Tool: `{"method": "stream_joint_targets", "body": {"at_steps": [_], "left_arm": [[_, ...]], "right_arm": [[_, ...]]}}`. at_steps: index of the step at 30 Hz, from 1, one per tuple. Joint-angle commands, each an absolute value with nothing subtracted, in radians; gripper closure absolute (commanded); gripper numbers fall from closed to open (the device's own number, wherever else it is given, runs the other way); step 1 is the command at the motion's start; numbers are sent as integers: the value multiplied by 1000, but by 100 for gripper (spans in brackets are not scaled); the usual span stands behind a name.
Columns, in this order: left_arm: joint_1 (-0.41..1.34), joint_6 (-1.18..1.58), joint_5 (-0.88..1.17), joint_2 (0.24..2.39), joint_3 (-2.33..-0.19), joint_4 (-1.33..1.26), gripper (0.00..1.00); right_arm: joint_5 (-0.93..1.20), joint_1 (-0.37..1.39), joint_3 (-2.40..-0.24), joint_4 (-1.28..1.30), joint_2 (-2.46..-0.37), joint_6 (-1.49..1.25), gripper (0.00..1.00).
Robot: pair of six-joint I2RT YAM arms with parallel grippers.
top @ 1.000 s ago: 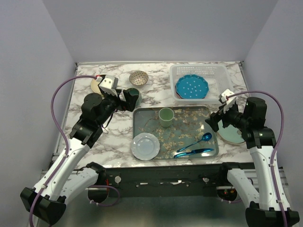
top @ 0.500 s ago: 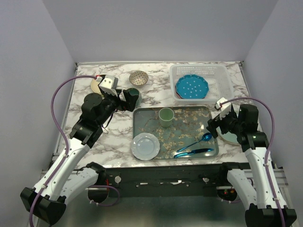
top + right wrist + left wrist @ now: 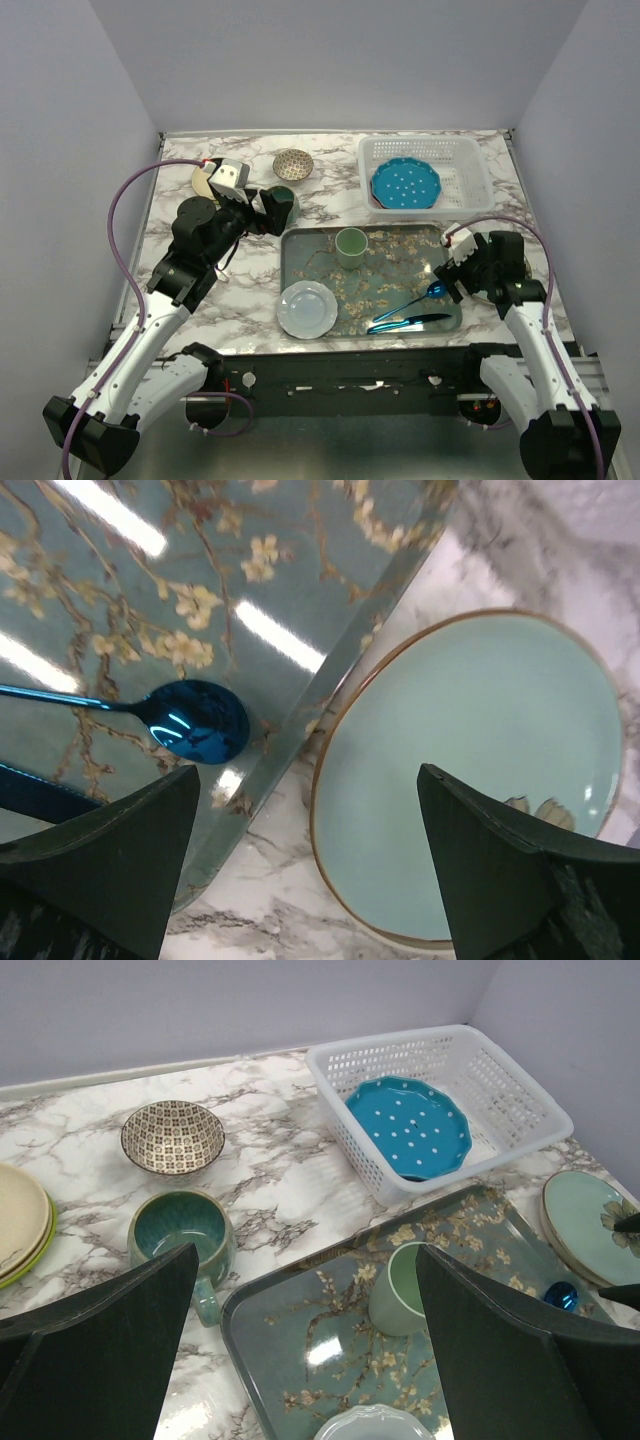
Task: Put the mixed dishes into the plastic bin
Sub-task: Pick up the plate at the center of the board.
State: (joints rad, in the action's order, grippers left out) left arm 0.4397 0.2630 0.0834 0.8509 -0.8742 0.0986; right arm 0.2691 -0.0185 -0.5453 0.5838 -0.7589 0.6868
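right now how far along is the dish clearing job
Early. Done: only the dotted teal plate and another dish under it lie in the white basket. In hand: nothing; both grippers are open, the right gripper above the pale green plate beside the tray, the left gripper near the mug. Left: that plate, the mug, the patterned bowl, the stacked plates at the left, plus the white plate and green cup on the tray.
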Motion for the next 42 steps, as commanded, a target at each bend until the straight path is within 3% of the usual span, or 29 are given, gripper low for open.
{"method": "stream_joint_targets", "body": {"at_steps": [1, 9, 13, 16, 17, 19, 42], "left_arm": [[436, 272, 114, 844, -877, 75, 1], [436, 273, 120, 841, -877, 72, 1], [436, 276, 124, 842, -879, 71, 1], [434, 276, 124, 842, -877, 72, 1], [436, 276, 127, 839, -877, 72, 1], [434, 276, 126, 841, -877, 72, 1], [436, 279, 132, 838, -877, 71, 1]], "right_arm": [[129, -14, -580, 566, -935, 660, 6], [101, -14, -572, 545, -928, 638, 8], [69, -14, -572, 541, -943, 637, 15], [55, -14, -574, 541, -957, 635, 32], [52, -14, -574, 541, -963, 634, 45], [41, -14, -574, 540, -968, 630, 51], [51, -12, -578, 541, -1115, 653, 60]]}}
